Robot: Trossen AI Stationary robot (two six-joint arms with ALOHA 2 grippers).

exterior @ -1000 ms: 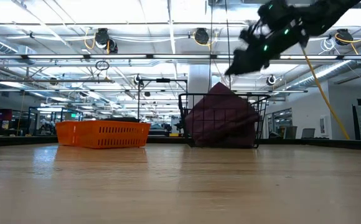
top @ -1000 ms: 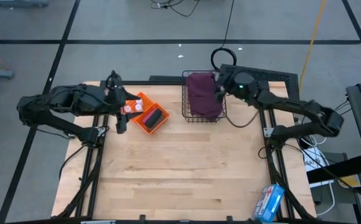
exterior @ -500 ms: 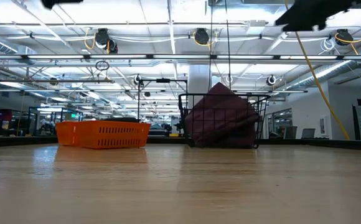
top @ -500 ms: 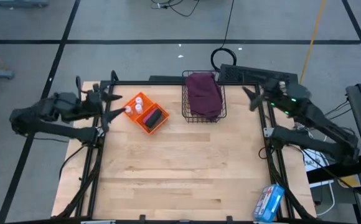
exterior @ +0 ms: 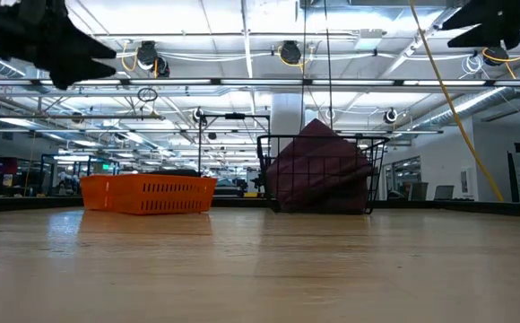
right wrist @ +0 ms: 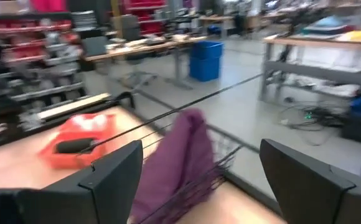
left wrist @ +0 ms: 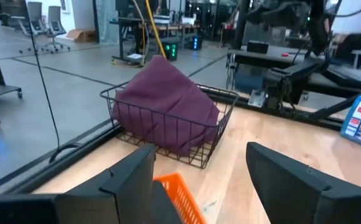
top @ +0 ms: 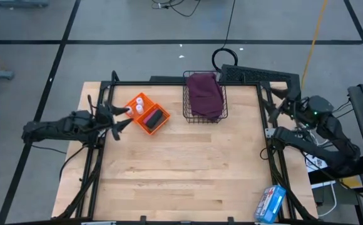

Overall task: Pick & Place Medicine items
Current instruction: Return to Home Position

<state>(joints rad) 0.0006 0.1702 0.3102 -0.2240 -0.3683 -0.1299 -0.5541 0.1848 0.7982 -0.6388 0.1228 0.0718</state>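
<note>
Seen from above, the small white bottles (top: pixel 139 107) sit in the orange tray (top: pixel 161 125) on the worktop (top: pixel 181 169); in the low view the tray's wall hides them. The left tool (top: pixel 114 116) and the right tool (top: pixel 279 104) hang empty, fingers apart.

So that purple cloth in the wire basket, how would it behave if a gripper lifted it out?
Probably floppy: the cloth sits in soft folds, peaked above the basket rim, so it would likely drape and trail. Being heaped fabric, it is probably light for its bulk. It presses against the wires, so it might snag and tug the basket.
</note>
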